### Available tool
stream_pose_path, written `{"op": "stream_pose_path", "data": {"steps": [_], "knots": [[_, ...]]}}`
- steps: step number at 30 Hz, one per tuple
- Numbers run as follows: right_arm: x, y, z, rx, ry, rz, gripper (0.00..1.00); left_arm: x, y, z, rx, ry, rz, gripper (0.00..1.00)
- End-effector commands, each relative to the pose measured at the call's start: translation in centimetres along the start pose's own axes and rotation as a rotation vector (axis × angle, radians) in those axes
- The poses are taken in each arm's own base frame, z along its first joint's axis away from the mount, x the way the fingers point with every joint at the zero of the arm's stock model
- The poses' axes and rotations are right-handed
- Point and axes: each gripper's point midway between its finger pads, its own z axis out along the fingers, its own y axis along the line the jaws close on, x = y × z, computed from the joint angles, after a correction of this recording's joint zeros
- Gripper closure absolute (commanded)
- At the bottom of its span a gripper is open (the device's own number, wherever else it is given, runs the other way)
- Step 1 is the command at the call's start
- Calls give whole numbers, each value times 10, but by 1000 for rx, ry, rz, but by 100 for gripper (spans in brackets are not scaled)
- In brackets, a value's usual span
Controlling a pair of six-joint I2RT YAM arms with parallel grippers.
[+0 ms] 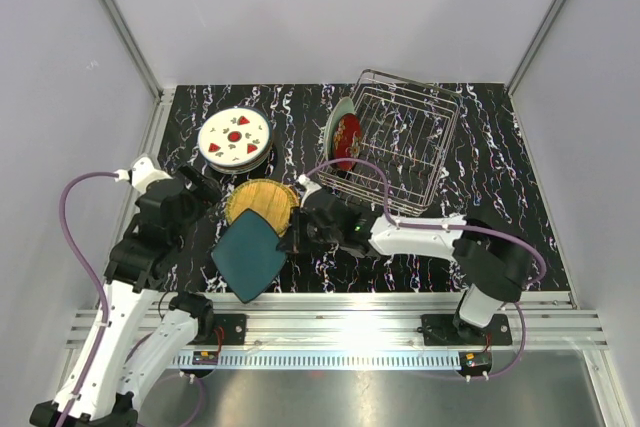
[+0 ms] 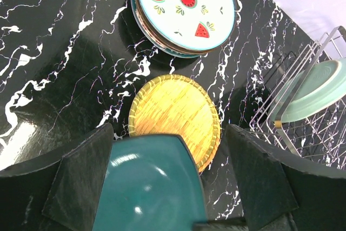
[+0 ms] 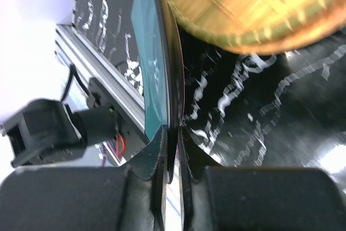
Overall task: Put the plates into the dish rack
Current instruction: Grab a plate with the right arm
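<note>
Right claw pinched thin on dark teal plate rim, plate tilted over bench front; rim grip probably for slotting upright. Left claw spread wide clear of it, gripping nothing. Dish rack rear right.

Plate stack sits far left, single plate just nearer, nearest plate before that; rack far right holds two plates at its left end.

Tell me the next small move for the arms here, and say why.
Probably draw the left tool back, away from the dark teal plate. Its fingers stand open, clear of the plate, while the right tool is pinched on the plate's rim, so the right arm seems to hold it alone. Clearing the left tool would keep the way to the dish rack free.
</note>
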Motion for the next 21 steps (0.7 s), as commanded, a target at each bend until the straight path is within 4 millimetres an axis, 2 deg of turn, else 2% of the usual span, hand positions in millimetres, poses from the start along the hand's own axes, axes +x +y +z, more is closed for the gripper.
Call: {"op": "stream_pose_path", "data": {"steps": [1,6,8,9,10,14,17,20,21], "knots": [[-35,39,-34,-137,-114,-36,100,0,1,2,5,-14,-12,12],[-39,20,-55,-105,-144,-13,100,15,1,6,26,27,-10,11],[-42,10,-68,-94,-162,1,100,24,3,8,31,50,-15,11],[-47,12,-78,-105,-184,-5,100,30,1,8,51,71,-18,11],[-44,1,-82,-82,-184,2,100,34,0,9,62,84,-24,11],[-43,-23,-105,-15,-225,-5,100,61,-3,14,111,164,-52,11],[-32,-47,-118,39,-239,7,100,86,0,21,142,222,-46,11],[-15,-66,-127,54,-246,59,100,96,-2,24,177,237,-54,11],[-8,-73,-131,58,-248,81,100,98,-8,23,216,242,-62,11]]}}
